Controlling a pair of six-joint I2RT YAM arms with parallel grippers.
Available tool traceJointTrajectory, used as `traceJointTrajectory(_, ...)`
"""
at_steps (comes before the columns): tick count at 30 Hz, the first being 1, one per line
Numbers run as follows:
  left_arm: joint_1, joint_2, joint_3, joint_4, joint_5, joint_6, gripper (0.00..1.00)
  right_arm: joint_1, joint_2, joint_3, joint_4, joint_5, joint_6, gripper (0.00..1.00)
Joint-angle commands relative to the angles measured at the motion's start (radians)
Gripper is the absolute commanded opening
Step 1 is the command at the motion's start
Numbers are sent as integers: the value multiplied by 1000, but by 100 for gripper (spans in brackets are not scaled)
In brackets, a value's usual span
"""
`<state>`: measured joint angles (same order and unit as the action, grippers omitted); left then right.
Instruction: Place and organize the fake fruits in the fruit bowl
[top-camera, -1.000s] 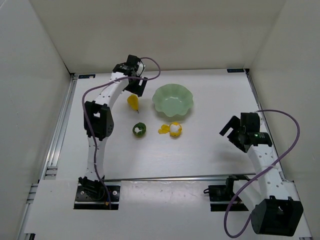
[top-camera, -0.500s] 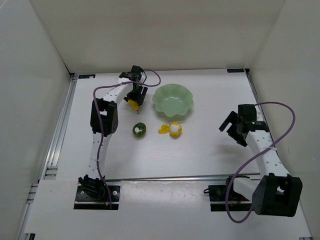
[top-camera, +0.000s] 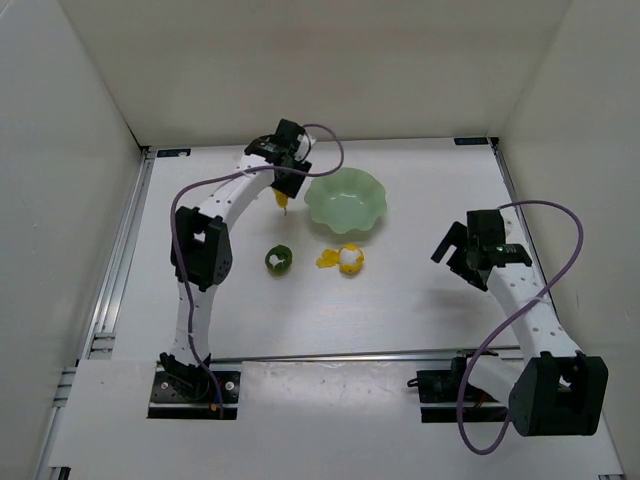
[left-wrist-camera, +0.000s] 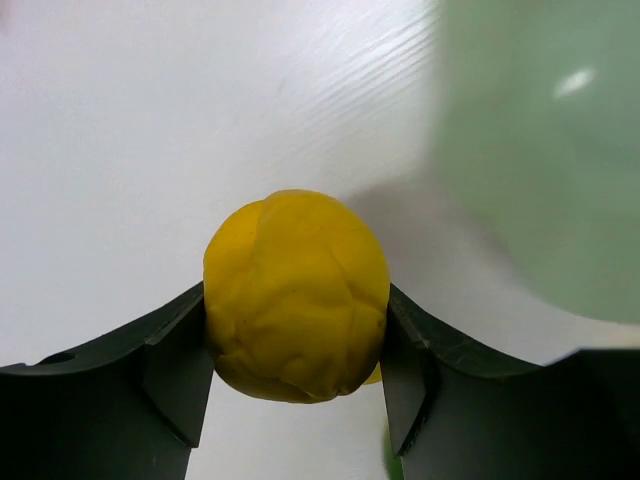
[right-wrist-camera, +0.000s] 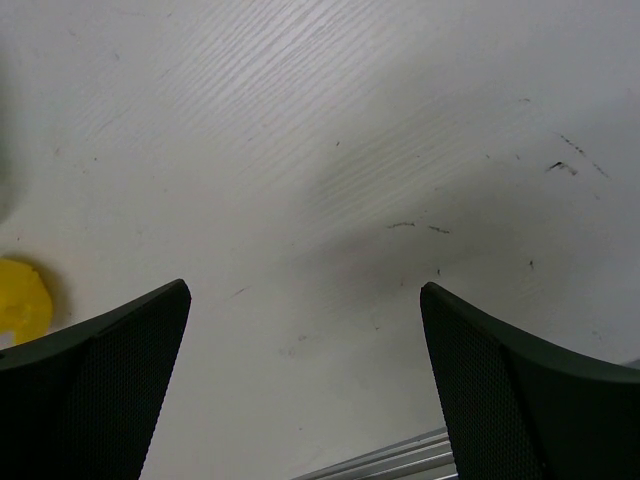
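My left gripper (top-camera: 287, 190) is shut on the yellow pear (left-wrist-camera: 296, 295), whose lower tip (top-camera: 284, 203) pokes out below the fingers. It hangs above the table, just left of the mint green fruit bowl (top-camera: 346, 200). In the left wrist view the bowl's wall (left-wrist-camera: 540, 150) fills the upper right. The dark green fruit (top-camera: 278, 260) and the yellow-and-white peeled fruit (top-camera: 345, 259) lie on the table in front of the bowl. My right gripper (top-camera: 455, 255) stands open at the right, over bare table (right-wrist-camera: 305, 350), with nothing between its fingers.
White walls close in the table at the back and both sides. A metal rail (top-camera: 110, 270) runs along the left edge. In the right wrist view a yellow bit of the peeled fruit (right-wrist-camera: 20, 300) shows at the far left, and the front rail (right-wrist-camera: 380, 462) at the bottom.
My left gripper closed on the pear, lifted it off the table and carried it right, toward the bowl's left rim. The right arm shifted a little to the left, jaws still open.
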<state>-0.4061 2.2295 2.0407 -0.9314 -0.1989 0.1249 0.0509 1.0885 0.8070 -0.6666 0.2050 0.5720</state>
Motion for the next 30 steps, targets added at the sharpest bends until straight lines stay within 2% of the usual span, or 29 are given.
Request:
traceJointTrajectory(1, -137, -177, 9, 120, -31, 74, 41, 43, -18, -35, 28, 10, 5, 100)
traceJointTrajectory(6, -240, -24, 183, 135, 1, 105, 52, 96, -29, -46, 59, -25, 48, 100)
traceJointTrajectory(7, -249, -2, 203, 135, 1, 105, 58, 115, -39, -46, 74, -38, 34, 100)
traceJointTrajectory(8, -249, 28, 219, 135, 22, 116, 70, 168, -50, -46, 88, -38, 13, 100)
traceJointTrajectory(10, -260, 48, 260, 154, 38, 116, 83, 233, -50, -46, 136, -38, -12, 100)
traceJointTrajectory(12, -272, 68, 286, 154, 38, 125, 100, 335, -32, -29, 162, -38, -49, 100)
traceJointTrajectory(16, -283, 39, 296, 163, -19, 134, 100, 479, 42, 15, 257, -15, -92, 100)
traceJointTrajectory(21, -283, -143, 208, 163, -108, 124, 100, 561, 183, 99, 312, -27, -133, 100)
traceJointTrajectory(25, -203, -338, 6, 163, -126, 104, 100, 583, 349, 191, 347, -47, -159, 100)
traceJointTrajectory(26, -188, -376, -95, 163, -135, 104, 100, 593, 376, 210, 348, -71, -159, 100)
traceJointTrajectory(30, -106, -571, -338, 163, -171, 94, 100, 603, 528, 302, 357, -98, -172, 100)
